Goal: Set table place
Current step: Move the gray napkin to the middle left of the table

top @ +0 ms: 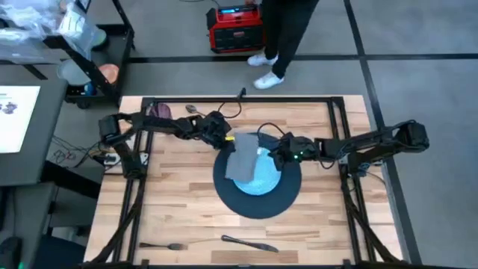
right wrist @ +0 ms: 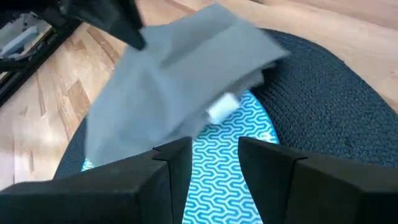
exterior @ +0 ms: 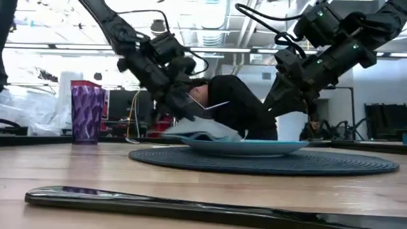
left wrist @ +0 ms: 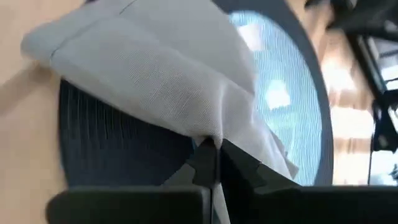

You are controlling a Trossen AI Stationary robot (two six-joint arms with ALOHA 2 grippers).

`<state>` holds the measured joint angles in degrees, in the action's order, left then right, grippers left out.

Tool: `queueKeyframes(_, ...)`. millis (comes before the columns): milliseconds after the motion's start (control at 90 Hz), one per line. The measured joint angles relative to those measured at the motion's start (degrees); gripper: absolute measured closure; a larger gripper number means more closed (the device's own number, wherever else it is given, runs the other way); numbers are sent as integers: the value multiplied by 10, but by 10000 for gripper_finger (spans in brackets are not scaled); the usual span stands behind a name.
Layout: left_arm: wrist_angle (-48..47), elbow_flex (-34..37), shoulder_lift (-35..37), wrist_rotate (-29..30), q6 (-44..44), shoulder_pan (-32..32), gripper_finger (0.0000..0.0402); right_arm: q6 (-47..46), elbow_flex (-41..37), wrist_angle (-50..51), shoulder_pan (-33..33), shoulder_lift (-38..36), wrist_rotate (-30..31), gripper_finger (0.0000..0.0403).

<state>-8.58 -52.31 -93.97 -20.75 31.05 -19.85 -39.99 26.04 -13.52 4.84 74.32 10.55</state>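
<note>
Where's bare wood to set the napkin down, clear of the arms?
Free: the strip between the mat and the knife and fork; also both sides of the mat. Crowded: the plate, where the left hand pinches the napkin and the open right hand hovers; cup behind.

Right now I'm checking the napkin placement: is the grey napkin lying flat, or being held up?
Held up at one edge: the left gripper is shut on the grey napkin, which drapes over the blue plate.
</note>
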Motion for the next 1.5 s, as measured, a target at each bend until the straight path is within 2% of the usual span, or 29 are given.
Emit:
queueKeyframes(144, -123, 2, 50, 54, -1, 27, 401, 0, 0, 0, 0, 0, 0, 285)
queueKeyframes(267, -168, 38, 80, 107, 44, 54, 401, 1, 0, 0, 0, 0, 0, 285)
queueKeyframes(456, -123, 105, 114, 115, 132, 96, 401, 8, 0, -3, 0, 0, 0, 285)
queueKeyframes(722, -105, 136, 130, 181, 191, 147, 401, 15, 0, -4, 0, 0, 0, 285)
queueKeyframes(933, -123, 142, 134, 210, 242, 172, 401, 27, 0, -5, 0, 0, 0, 285)
queueKeyframes(1133, -118, 142, 134, 214, 266, 199, 401, 30, 0, -5, 0, 0, 0, 285)
queueKeyframes(1289, -144, 142, 134, 243, 292, 214, 402, 30, 0, -7, 0, 0, 0, 285)
queueKeyframes(1500, -140, 142, 134, 249, 289, 215, 402, 30, 0, -8, 0, 0, 0, 285)
